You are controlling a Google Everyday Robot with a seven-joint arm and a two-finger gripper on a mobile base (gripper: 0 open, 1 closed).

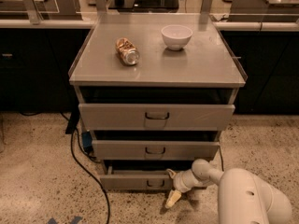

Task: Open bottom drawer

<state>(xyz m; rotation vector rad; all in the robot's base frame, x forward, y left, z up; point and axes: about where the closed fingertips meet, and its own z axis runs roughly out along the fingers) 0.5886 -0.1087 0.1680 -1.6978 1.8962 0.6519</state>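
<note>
The bottom drawer (135,180) is the lowest and smallest grey front of the cabinet, with a small dark pull handle (155,183) at its middle. It stands pulled out a little, with a dark gap above its front. My gripper (171,186) is at the right end of that drawer front, just right of the handle. Its fingers are spread, one up at the drawer's top edge and one cream fingertip (172,199) down near the floor. My white arm (247,195) comes in from the lower right.
The top drawer (156,116) and middle drawer (155,150) also stand slightly out. A crushed can (127,51) and a white bowl (176,36) lie on the cabinet top (154,71). A black cable (86,167) runs over the speckled floor at the left.
</note>
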